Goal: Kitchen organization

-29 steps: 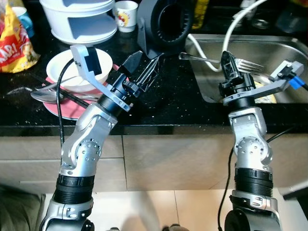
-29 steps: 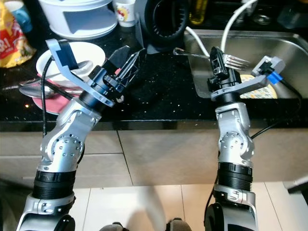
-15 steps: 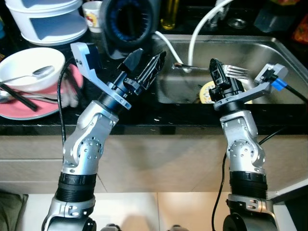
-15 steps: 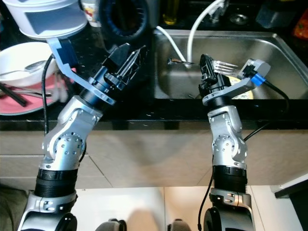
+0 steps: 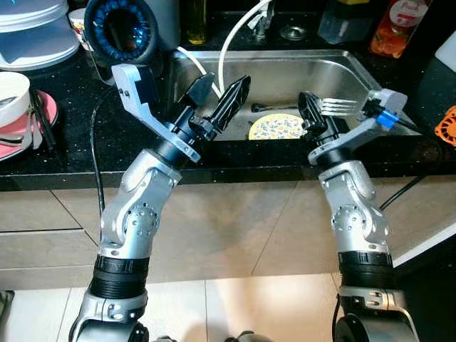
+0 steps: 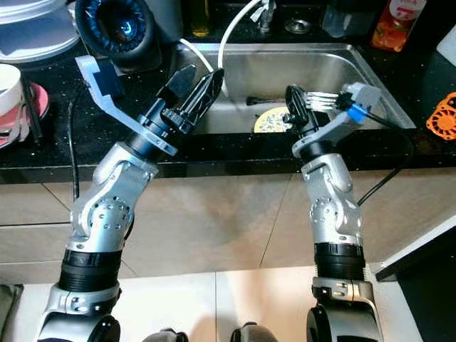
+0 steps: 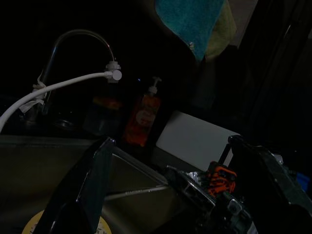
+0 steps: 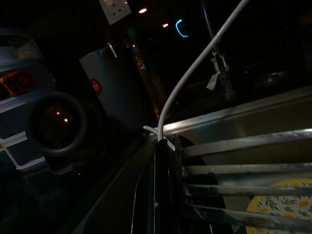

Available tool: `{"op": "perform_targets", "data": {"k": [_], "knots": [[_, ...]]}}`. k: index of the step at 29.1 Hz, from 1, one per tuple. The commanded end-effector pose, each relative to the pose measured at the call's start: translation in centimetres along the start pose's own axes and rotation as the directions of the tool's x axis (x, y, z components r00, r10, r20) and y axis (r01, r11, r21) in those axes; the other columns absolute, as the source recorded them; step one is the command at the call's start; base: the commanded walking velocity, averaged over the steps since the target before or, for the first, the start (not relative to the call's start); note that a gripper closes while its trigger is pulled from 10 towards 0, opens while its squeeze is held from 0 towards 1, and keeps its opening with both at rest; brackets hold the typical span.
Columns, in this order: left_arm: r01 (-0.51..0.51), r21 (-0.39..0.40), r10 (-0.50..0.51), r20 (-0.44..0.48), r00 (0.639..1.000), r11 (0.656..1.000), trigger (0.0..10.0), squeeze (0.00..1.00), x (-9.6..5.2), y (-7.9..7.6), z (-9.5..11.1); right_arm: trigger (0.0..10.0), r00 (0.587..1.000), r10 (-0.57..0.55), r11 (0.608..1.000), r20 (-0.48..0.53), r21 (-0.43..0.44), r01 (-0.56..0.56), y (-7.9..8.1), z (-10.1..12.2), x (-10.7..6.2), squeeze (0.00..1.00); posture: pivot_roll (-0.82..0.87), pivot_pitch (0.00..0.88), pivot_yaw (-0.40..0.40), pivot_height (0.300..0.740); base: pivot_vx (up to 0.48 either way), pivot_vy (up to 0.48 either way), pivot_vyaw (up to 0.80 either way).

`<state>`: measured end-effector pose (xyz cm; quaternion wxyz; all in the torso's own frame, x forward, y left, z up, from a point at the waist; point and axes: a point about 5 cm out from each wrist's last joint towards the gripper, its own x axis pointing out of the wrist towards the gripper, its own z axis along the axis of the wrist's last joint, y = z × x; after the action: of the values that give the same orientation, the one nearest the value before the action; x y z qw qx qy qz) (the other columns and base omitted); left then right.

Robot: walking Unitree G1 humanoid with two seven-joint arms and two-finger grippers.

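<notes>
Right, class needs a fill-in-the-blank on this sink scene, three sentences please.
The right tool is shut on a ____.
The yellow plate lies inside the ____.
The left tool hovers with its fingers ____.

Missing words: fork; sink; open

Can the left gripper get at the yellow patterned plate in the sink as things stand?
Probably yes. The left gripper is open and empty, poised at the sink's front left edge, with the yellow plate lying flat on the basin floor just beyond. The white hose runs behind, not across the path.
</notes>
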<state>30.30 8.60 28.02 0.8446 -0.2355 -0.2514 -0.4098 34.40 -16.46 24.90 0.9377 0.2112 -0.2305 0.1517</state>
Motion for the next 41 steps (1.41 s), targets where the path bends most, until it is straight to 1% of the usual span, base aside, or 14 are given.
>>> {"op": "perform_targets", "data": {"k": [1, 10, 11, 13, 17, 20, 22, 23, 24, 25, 27, 29, 35, 41], "knots": [[-0.011, 0.028, 0.012, -0.008, 1.0, 1.0, 10.0, 0.0, -0.4, 0.3, 0.1, 10.0, 1.0, -0.01, 1.0, -0.005, -0.002, 0.01, -0.1, -0.2, 0.0, 0.0, 0.0, 0.128, -0.029, 0.74, 0.0, 0.0, 0.0], [-0.073, 0.107, 0.075, -0.012, 0.997, 0.992, 10.0, 0.0, -0.7, 1.3, 0.5, 10.0, 0.999, -0.005, 0.998, -0.053, -0.057, 0.002, 0.5, -1.4, 0.7, 0.0, 0.02, 0.122, -0.031, 0.74, 0.0, 0.0, 0.0], [-0.116, 0.183, 0.123, -0.027, 0.992, 0.976, 10.0, 0.0, -0.9, 2.1, 0.9, 10.0, 0.998, -0.008, 0.997, -0.065, -0.079, 0.003, 0.7, -1.5, 1.8, 0.0, 0.03, 0.12, -0.036, 0.74, 0.0, 0.0, 0.0], [-0.147, 0.25, 0.16, -0.031, 0.987, 0.957, 10.0, 0.0, -1.2, 2.6, 1.3, 10.0, 0.997, -0.022, 0.994, -0.077, -0.108, 0.013, 0.8, -1.6, 2.5, 0.0, 0.04, 0.121, -0.043, 0.74, 0.0, 0.0, 0.0], [-0.185, 0.304, 0.2, -0.018, 0.98, 0.935, 10.0, 0.0, -1.8, 3.2, 2.2, 10.0, 0.993, -0.049, 0.982, -0.111, -0.185, 0.028, 0.9, -1.9, 3.6, 0.0, 0.06, 0.123, -0.051, 0.74, 0.0, 0.0, 0.0], [-0.216, 0.368, 0.233, -0.002, 0.972, 0.904, 10.0, 0.0, -2.3, 3.6, 3.3, 10.0, 0.986, -0.083, 0.952, -0.145, -0.305, 0.036, 1.2, -2.0, 4.9, 0.0, 0.07, 0.137, -0.066, 0.74, 0.0, 0.0, 0.0], [-0.225, 0.387, 0.24, 0.011, 0.971, 0.894, 10.0, 0.0, -2.7, 3.3, 4.0, 10.0, 0.981, -0.084, 0.921, -0.177, -0.39, 0.009, 1.6, -2.1, 5.5, 0.0, 0.08, 0.157, -0.077, 0.74, 0.0, 0.0, 0.0], [-0.225, 0.387, 0.24, 0.011, 0.971, 0.894, 10.0, 0.0, -2.7, 3.3, 4.0, 10.0, 0.981, -0.084, 0.921, -0.177, -0.39, 0.009, 1.6, -2.1, 5.5, 0.0, 0.08, 0.157, -0.077, 0.74, 0.0, 0.0, 0.0], [-0.222, 0.406, 0.239, 0.01, 0.971, 0.886, 10.0, 0.0, -2.8, 3.0, 4.2, 10.0, 0.975, -0.089, 0.882, -0.206, -0.471, -0.019, 1.7, -2.4, 5.9, 0.0, 0.08, 0.174, -0.083, 0.74, 0.0, 0.0, 0.0], [-0.222, 0.406, 0.239, 0.01, 0.971, 0.886, 10.0, 0.0, -2.8, 3.0, 4.2, 10.0, 0.975, -0.089, 0.882, -0.206, -0.471, -0.019, 1.7, -2.4, 5.9, 0.0, 0.08, 0.174, -0.083, 0.74, 0.0, 0.0, 0.0], [-0.209, 0.423, 0.225, 0.013, 0.974, 0.882, 10.0, 0.0, -2.9, 2.2, 4.5, 10.0, 0.964, -0.114, 0.844, -0.24, -0.535, -0.033, 1.6, -2.5, 6.5, 0.0, 0.08, 0.223, -0.096, 0.74, 0.0, 0.0, 0.0], [-0.194, 0.431, 0.208, 0.015, 0.978, 0.881, 10.0, 0.0, -2.9, 1.6, 4.7, 10.0, 0.959, -0.13, 0.828, -0.25, -0.56, -0.034, 1.5, -2.4, 6.9, 0.0, 0.08, 0.229, -0.096, 0.74, 0.0, 0.0, 0.0], [-0.192, 0.452, 0.207, 0.017, 0.978, 0.871, 10.0, 0.0, -2.9, 0.6, 5.5, 10.0, 0.946, -0.197, 0.825, -0.259, -0.565, 0.017, 1.2, -2.1, 8.0, 0.0, 0.09, 0.303, -0.109, 0.74, 0.0, 0.0, 0.0], [-0.19, 0.456, 0.212, 0.002, 0.977, 0.87, 10.0, 0.0, -3.3, 0.0, 5.7, 10.0, 0.933, -0.202, 0.758, -0.298, -0.651, -0.044, 1.8, -2.3, 8.9, 0.0, 0.08, 0.358, -0.117, 0.74, 0.0, 0.0, 0.0]]}}
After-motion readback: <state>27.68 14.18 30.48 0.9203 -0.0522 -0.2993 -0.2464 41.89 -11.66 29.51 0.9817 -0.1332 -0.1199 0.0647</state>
